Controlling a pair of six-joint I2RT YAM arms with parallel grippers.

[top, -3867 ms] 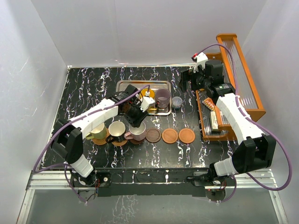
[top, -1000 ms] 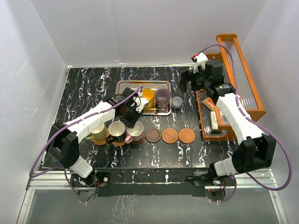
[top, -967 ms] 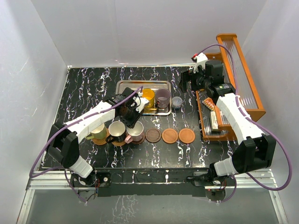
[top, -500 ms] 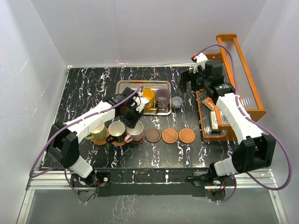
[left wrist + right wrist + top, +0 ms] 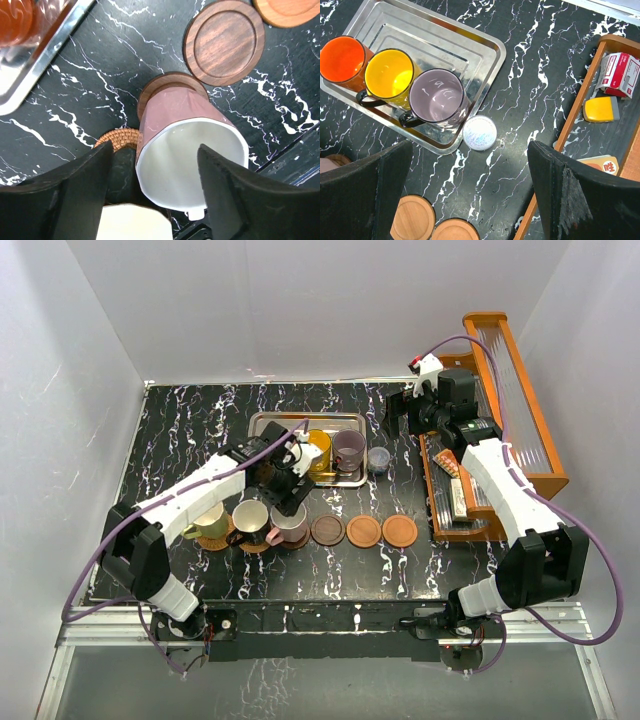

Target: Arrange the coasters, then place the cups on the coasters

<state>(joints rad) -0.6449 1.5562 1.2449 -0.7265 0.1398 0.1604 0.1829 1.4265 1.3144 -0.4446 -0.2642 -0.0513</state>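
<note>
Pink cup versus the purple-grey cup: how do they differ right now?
The pink cup stands on a brown wooden coaster in the front row; the purple-grey cup stands in the steel tray, on no coaster. The left gripper straddles the pink cup with open fingers; the purple-grey cup is away from that gripper. The pink cup is white inside, the purple-grey cup purple. Both stand upright, mouths up.
</note>
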